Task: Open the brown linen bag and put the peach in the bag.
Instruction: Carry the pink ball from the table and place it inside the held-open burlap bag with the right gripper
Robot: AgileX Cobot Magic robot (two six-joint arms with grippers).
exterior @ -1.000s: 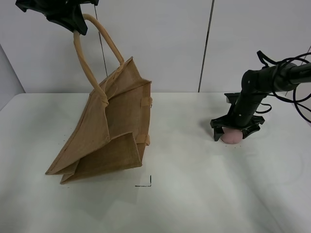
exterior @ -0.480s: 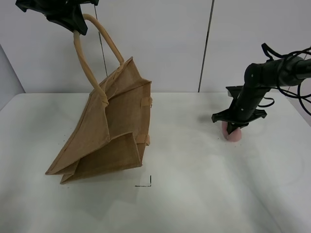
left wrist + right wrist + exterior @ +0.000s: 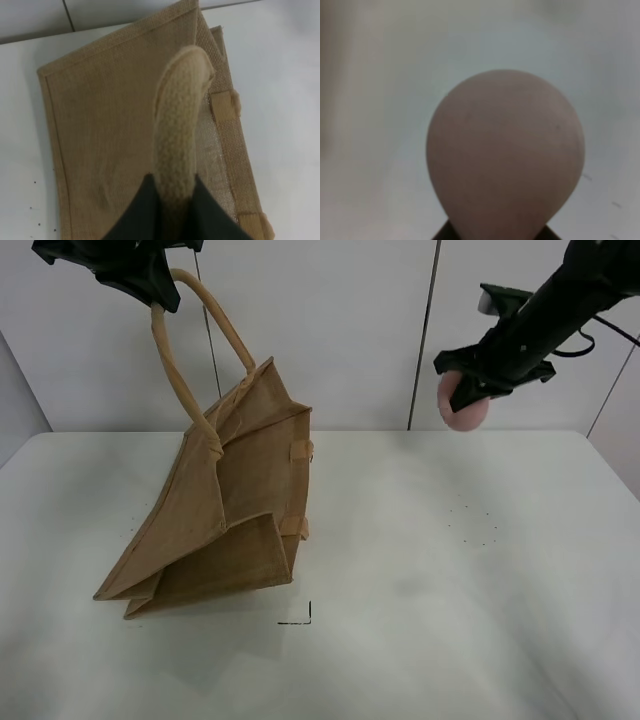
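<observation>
Right pincer (image 3: 468, 388) holds the peach (image 3: 462, 412) above the table (image 3: 450, 580), apart from the brown linen bag (image 3: 235, 510), left pincer (image 3: 160, 295) clamping its handle (image 3: 177, 125).

The white table (image 3: 420, 640) below me carries the bag (image 3: 230, 520), which stands tilted on its base on my left side, its bottom edge touching the surface. Just in front of its near corner I see a small black corner mark (image 3: 300, 616), and well to my right a faint cluster of dark dots (image 3: 478, 525).
</observation>
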